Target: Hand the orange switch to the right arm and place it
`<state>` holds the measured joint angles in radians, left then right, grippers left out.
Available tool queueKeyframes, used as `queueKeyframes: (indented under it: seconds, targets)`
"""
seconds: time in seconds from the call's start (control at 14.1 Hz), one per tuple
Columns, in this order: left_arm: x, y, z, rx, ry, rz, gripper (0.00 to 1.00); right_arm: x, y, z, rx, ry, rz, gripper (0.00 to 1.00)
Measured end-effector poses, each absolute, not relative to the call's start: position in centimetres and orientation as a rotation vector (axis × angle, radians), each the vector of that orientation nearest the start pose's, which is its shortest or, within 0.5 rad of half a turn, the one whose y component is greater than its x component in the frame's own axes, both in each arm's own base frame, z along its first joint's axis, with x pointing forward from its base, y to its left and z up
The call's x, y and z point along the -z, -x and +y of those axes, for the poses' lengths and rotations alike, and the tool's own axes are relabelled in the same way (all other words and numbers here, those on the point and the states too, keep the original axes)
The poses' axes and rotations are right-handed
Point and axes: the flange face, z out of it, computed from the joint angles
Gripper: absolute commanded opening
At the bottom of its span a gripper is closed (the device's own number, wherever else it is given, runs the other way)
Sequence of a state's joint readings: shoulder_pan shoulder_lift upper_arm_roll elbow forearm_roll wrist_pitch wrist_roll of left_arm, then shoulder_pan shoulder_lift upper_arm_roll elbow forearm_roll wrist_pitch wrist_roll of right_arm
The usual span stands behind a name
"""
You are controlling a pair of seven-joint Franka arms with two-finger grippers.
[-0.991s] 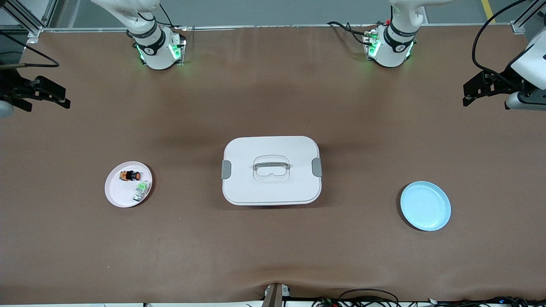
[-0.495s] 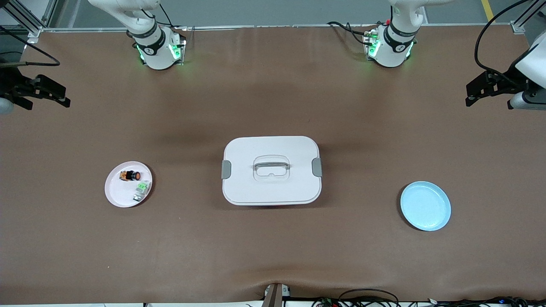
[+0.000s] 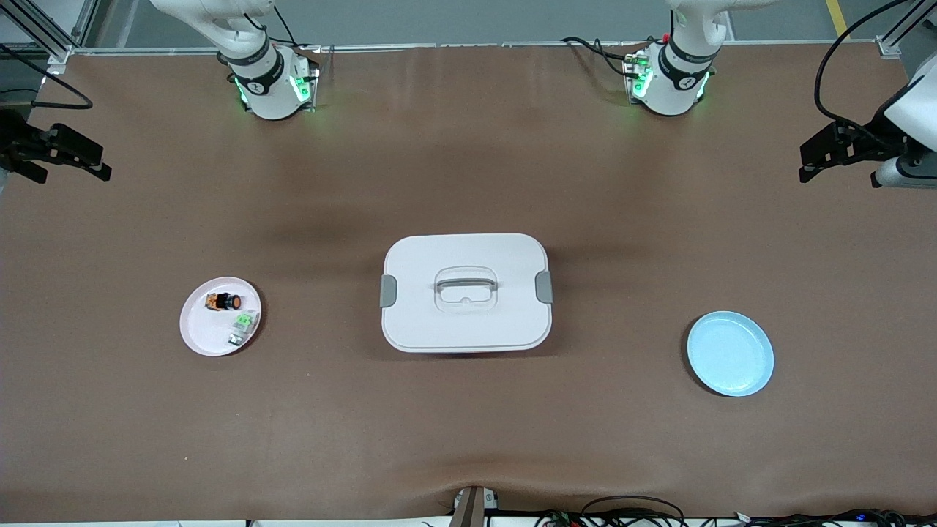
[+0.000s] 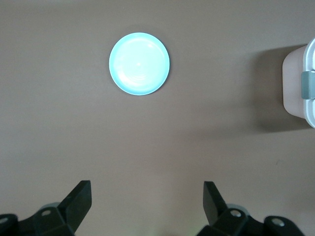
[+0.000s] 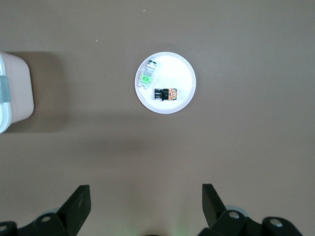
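The orange switch [image 3: 223,301] lies on its side on a small pale pink plate [image 3: 201,333] toward the right arm's end of the table, beside a green-and-white part [image 3: 244,326]. In the right wrist view the switch [image 5: 166,94] and the plate [image 5: 178,69] lie well ahead of the jaws. My right gripper [image 3: 91,162] hangs open and empty over the table's edge at its own end, apart from the plate; it also shows in its wrist view [image 5: 145,201]. My left gripper [image 3: 805,162] hangs open and empty over its end of the table and shows in its wrist view [image 4: 146,199].
A white lidded box [image 3: 466,293] with grey latches stands at the table's middle. A light blue plate [image 3: 730,353] lies toward the left arm's end and shows bare in the left wrist view [image 4: 139,64]. The box's edge shows in both wrist views.
My right gripper has drifted outward toward the table's end and a little toward the bases. My left gripper shifted slightly outward early on, then held still. The things on the table have not moved.
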<state>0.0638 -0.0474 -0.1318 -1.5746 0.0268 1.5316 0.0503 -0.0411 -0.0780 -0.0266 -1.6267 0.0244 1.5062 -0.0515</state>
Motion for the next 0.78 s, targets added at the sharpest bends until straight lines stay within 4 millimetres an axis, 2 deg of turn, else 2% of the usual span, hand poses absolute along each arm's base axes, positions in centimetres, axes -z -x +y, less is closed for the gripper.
queueKeyframes:
  seconds: [0.28,0.78]
  targets:
    - [-64.49,-53.49,-3.54,0.006,3.103,0.182,1.0,-63.35,-52.21,-3.16,-0.069,3.109,0.154,1.0]
    - [-64.51,-53.49,-3.54,0.007,3.103,0.182,1.0,-63.71,-51.28,-2.47,-0.061,3.108,0.16,1.0]
